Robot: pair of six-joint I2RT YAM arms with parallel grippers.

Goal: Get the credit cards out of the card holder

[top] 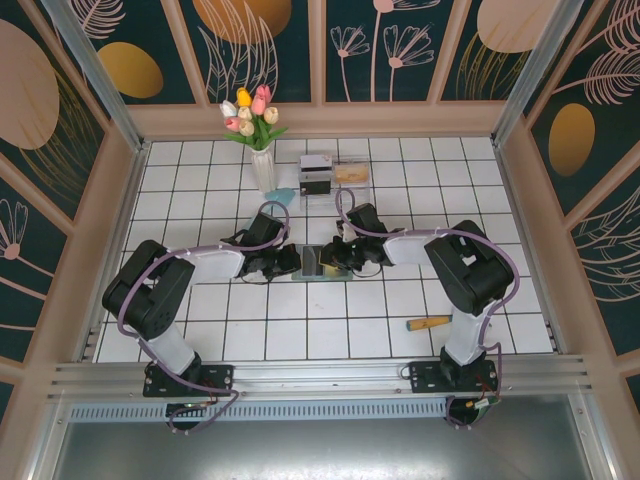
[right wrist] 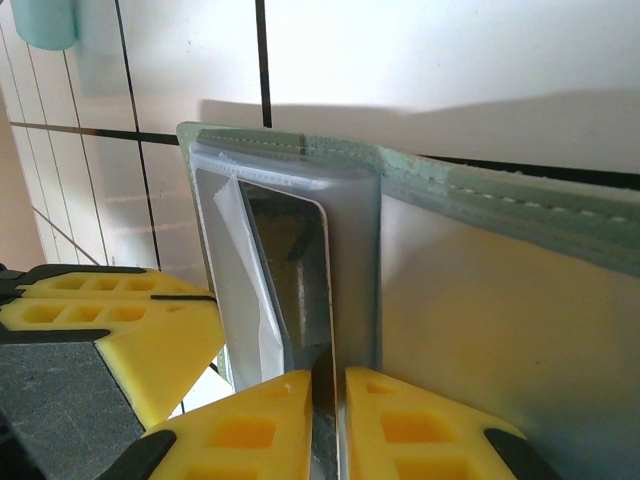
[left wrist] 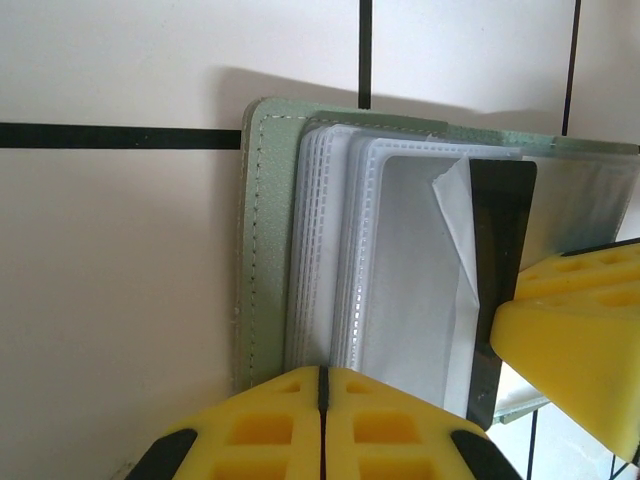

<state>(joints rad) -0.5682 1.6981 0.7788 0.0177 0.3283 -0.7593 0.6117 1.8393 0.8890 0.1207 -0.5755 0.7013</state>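
**From above:** the left hand (top: 288, 262) and right hand (top: 338, 258) meet tip to tip at the centre of the white-tiled counter (top: 400, 300). They meet over the card holder (top: 320, 270), which lies between them. From this view it cannot be told how their fingers are set. A vase of tulips (top: 262, 168) and a clear box (top: 335, 178) stand in the upper middle of the frame. A wooden-handled tool (top: 428, 323) lies at lower right.

**Left wrist camera:** the holder's sage-green cover (left wrist: 262, 250) runs down left of centre, with a stack of clear sleeves (left wrist: 330, 250) fanned on it. At the bottom edge the left hand's yellow fingers (left wrist: 260, 430) are pressed together, only a seam between them, against the holder's lower edge. Whether a leaf is caught there cannot be told. A dark credit card (left wrist: 502, 230) stands out of a sleeve at right, and a whitish sheet (left wrist: 455, 240) curls beside it. The right hand's yellow fingers (left wrist: 580, 340) close in at far right.

**Right wrist camera:** the credit card (right wrist: 290, 270) stands upright at centre. Its long edge runs down into the narrow slit between the right hand's two fingers (right wrist: 410, 420), which are closing on it. The green cover crosses the upper right, and a left-hand finger (right wrist: 100, 320) lies at lower left. A teal object (right wrist: 45, 20) sits in the upper left corner.
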